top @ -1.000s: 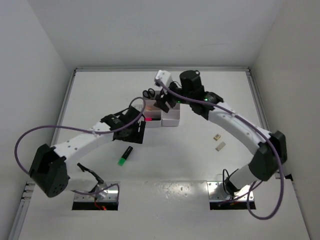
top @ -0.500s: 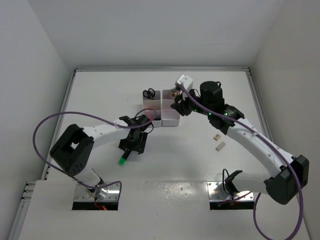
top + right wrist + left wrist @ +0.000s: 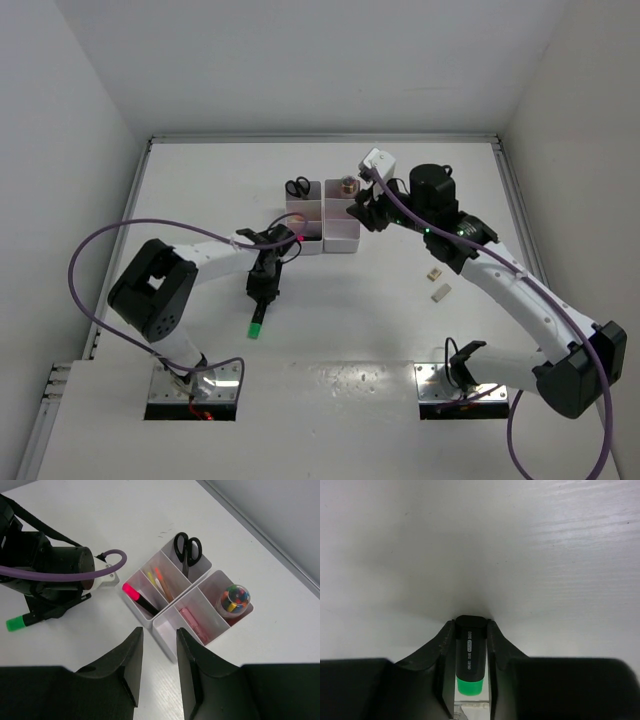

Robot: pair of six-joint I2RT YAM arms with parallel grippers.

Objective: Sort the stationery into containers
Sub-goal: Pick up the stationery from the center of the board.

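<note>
My left gripper [image 3: 471,625] is shut on the black cap of the green highlighter [image 3: 470,655], low over the table. From above, the left gripper [image 3: 263,288] sits below and left of the two white containers [image 3: 305,248] [image 3: 343,244], with the highlighter's green end [image 3: 256,328] sticking out toward the arm bases. My right gripper [image 3: 159,645] hangs open and empty over the near end of the right container [image 3: 165,635]. The left container [image 3: 134,611] holds scissors [image 3: 187,550], thin sticks [image 3: 157,582] and a pink highlighter [image 3: 135,594].
The right container holds a pink eraser [image 3: 192,622] and a clear tub of coloured bits [image 3: 235,599]. Two small beige blocks [image 3: 434,272] [image 3: 441,292] lie on the table under the right arm. A raised rim [image 3: 320,138] borders the table's far edge.
My left gripper came down from the containers onto the green highlighter and closed on it. The right gripper pulled back to the right of the containers and its jaws narrowed.
</note>
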